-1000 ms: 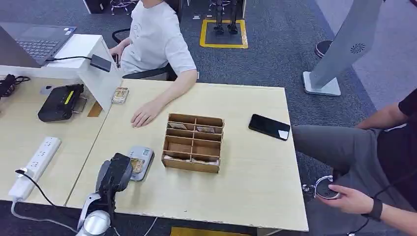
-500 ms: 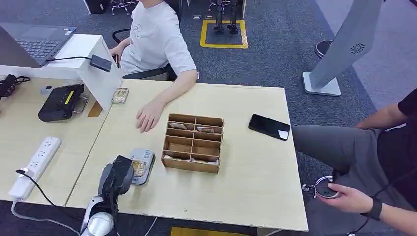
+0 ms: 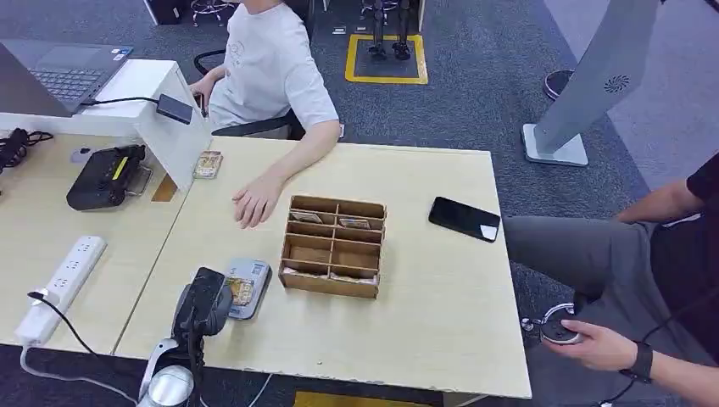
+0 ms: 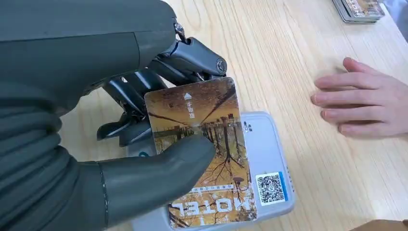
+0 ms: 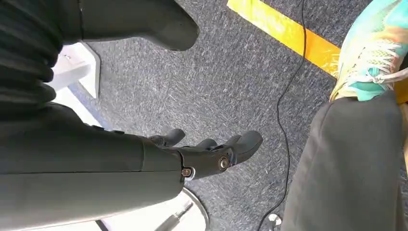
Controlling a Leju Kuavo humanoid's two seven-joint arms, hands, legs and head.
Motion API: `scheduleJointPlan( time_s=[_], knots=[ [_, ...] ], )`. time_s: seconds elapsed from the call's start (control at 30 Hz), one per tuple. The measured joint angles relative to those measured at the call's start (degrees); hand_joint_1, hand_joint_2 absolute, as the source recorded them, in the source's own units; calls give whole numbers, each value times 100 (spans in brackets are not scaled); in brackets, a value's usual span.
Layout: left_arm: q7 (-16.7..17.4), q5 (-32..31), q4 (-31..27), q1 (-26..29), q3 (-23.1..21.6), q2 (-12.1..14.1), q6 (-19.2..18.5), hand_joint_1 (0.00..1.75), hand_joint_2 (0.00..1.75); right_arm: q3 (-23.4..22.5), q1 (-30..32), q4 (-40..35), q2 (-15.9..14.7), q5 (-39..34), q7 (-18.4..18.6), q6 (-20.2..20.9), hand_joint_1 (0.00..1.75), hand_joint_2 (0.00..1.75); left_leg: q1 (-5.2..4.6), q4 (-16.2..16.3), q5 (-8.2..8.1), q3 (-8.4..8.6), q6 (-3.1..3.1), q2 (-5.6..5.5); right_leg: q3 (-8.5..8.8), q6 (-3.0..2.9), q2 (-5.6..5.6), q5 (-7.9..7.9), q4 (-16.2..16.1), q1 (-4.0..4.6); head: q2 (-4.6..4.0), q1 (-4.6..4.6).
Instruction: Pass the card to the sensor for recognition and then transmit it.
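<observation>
**Tabletop layout**

The sensor (image 3: 248, 287) is placed near the front edge of the tabletop (image 3: 424, 288), just left of the divided box (image 3: 332, 246). A phone (image 3: 464, 219) is laid right of the box; a person's hand (image 3: 254, 201) is rested behind the sensor.

The silver left arm reaches up from the near edge, its dark grey many-fingered left hand (image 3: 203, 301) low over the table — thick thumb (image 4: 159, 173) pressed against darker fingers (image 4: 139, 91), pinching a flat card. The right hand (image 5: 211, 154) hangs low above the floor — fingers loosely apart, holding nothing.
</observation>
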Motion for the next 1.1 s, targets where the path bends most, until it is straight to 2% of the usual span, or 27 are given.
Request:
scheduleJointPlan(
  time_s=[0.23, 0.47, 0.57, 0.67, 0.9, 1.1],
  knots=[
    [9, -162, 2, 38, 0, 2, 70, 175, 175, 0, -1, 24, 0, 20, 0, -26, 0, 175, 0, 0, 0, 0, 0, 0, -1, 0, 0, 0, 1, 0, -2, 0],
    [129, -846, 2, 73, 0, 2, 254, 175, 175, 0, -2, 35, 0, 33, 17, -35, 0, 175, 0, 0, 0, 1, 0, 0, -1, 0, 0, 0, 2, 0, -2, 0],
    [138, -922, 2, 83, -2, 2, 275, 175, 175, 0, -3, 37, 0, 33, 17, -33, 0, 175, 0, 0, 1, 2, -2, 0, -1, 0, 0, 0, 3, 0, 0, 0],
    [146, -942, 2, 85, 0, 2, 286, 175, 175, 0, -3, 39, 0, 35, 17, -33, 0, 175, 0, 0, 1, 3, -2, 0, -1, 0, 0, 0, 4, 0, 0, 0],
    [267, -1410, 2, 91, -2, -15, 332, 175, 175, 0, -3, 42, 0, 33, 15, -35, 0, 175, -1, 0, 1, 4, -3, 0, -1, 0, 0, 0, 7, 1, -2, 0],
    [280, -1633, 2, 106, 18, -52, 236, 175, 175, 0, -2, 42, 0, 31, -13, -33, 0, 175, -1, 0, 2, 4, -3, 0, 0, 0, 0, 0, 9, 1, -2, 0]
  ],
)
